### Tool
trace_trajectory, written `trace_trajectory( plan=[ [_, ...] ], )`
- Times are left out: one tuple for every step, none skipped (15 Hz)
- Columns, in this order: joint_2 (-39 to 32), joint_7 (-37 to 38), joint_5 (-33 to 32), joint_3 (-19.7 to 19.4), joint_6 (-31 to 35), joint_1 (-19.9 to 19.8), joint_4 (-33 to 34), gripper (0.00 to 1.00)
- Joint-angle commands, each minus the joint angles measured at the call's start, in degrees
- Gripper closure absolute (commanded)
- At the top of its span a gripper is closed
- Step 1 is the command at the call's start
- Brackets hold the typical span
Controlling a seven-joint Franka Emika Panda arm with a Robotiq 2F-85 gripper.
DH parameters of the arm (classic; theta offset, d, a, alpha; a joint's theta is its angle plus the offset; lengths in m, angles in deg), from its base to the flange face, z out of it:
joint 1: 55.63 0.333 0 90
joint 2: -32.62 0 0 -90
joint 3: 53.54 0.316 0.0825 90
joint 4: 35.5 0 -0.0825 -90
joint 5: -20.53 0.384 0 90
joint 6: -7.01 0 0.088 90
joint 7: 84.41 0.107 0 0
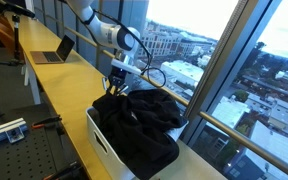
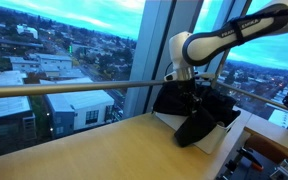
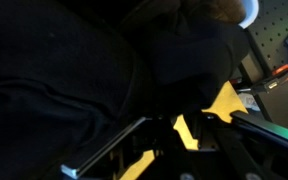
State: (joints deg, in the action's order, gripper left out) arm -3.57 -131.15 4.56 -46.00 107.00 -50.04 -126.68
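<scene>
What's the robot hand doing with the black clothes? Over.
Gripper down on black clothes, grip unclear. Clothes heaped in white bin, spilling over rim. Window rail close by.

gripper (image 1: 119,79) tips lost in folds of black garment (image 1: 140,122), jaw gap unreadable in every view, white basket (image 1: 100,140) cut off at 6 o'clock, its inside buried under cloth, laptop (image 1: 54,50) screen too small to read

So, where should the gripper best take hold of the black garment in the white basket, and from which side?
Probably a raised fold at the top of the black garment, coming from straight above. It lies as a soft heap that rises over the walls of the white basket, and those walls block the lower sides.
</scene>
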Motion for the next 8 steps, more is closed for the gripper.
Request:
trace_trajectory(
  plan=[
    [9.6,0.6,3.7,0.0,0.4,-3.3,-2.2,1.0],
    [11.6,0.3,4.7,-0.5,-0.1,-4.3,-1.8,1.0],
    [13.7,-0.3,5.5,-0.9,-0.8,-5.3,-1.5,1.0],
    [15.3,-0.7,6.1,-1.3,-1.4,-6.2,-1.0,1.0],
    [16.3,-0.8,6.7,-1.5,-1.6,-6.6,-0.7,1.0],
    [16.8,-0.9,7.1,-1.6,-1.8,-6.7,-0.6,1.0],
    [16.7,-0.5,7.3,-1.5,-1.8,-6.5,-0.7,0.74],
    [16.2,0.0,7.5,-1.2,-1.3,-6.1,-1.2,0.72]
  ],
)
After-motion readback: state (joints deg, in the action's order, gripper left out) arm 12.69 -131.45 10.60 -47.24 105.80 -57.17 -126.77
